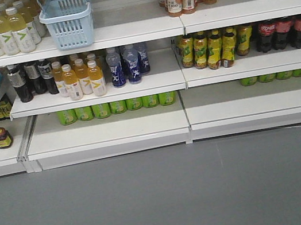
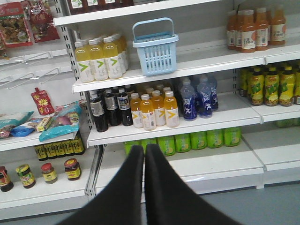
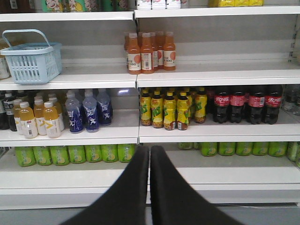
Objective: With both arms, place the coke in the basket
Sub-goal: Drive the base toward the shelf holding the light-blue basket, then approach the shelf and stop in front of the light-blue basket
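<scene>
Left gripper (image 2: 144, 150): tapered matte-black fingers pressed together, empty.
Right gripper (image 3: 149, 149): likewise closed, holding nothing.
Basket (image 1: 70, 29): light-blue slotted plastic, hoop handle raised, upright on the upper white shelf (image 1: 125, 33) just beside pale-yellow bottles (image 1: 6, 34).

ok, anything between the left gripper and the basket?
Nothing visible. The basket stands at the front edge of its shelf, pale bottles beside it, not in front. The left gripper, shut, is back from it with open space between.
</scene>
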`<state>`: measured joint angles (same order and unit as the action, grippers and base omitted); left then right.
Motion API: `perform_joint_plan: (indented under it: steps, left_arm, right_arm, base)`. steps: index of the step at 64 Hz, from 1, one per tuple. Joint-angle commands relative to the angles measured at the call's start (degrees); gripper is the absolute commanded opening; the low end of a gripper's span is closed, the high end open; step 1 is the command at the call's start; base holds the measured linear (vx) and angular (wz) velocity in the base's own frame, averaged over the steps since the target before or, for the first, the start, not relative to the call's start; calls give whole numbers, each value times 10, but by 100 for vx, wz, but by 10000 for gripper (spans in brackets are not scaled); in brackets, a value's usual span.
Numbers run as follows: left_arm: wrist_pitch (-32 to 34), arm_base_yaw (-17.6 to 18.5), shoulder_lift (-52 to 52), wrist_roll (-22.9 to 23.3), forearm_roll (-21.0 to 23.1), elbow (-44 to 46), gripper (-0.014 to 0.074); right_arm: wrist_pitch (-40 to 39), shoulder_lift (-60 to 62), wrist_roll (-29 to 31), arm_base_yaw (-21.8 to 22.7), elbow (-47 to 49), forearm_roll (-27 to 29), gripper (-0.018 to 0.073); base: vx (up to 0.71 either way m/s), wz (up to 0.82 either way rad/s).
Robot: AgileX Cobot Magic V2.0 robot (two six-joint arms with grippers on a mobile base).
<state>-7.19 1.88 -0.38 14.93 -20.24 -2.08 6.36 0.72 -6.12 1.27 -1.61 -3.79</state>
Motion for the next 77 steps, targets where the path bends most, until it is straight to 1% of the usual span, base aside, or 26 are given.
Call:
perform_joint_plan:
  steps: [1, 19, 77]
  left_arm:
    - [36, 3, -12, 4, 4, -2, -6]
    - [36, 3, -12, 4, 4, -2, -6]
    - [36, 3, -12, 4, 4, -2, -6]
  right_arm:
    - [-44, 8, 3, 4, -9, -2, -4]
    - [-44, 8, 3, 4, -9, -2, -4]
    - [-44, 8, 3, 4, -9, -2, -4]
  base:
    - [13, 19]
    - [15, 12]
    - [19, 1]
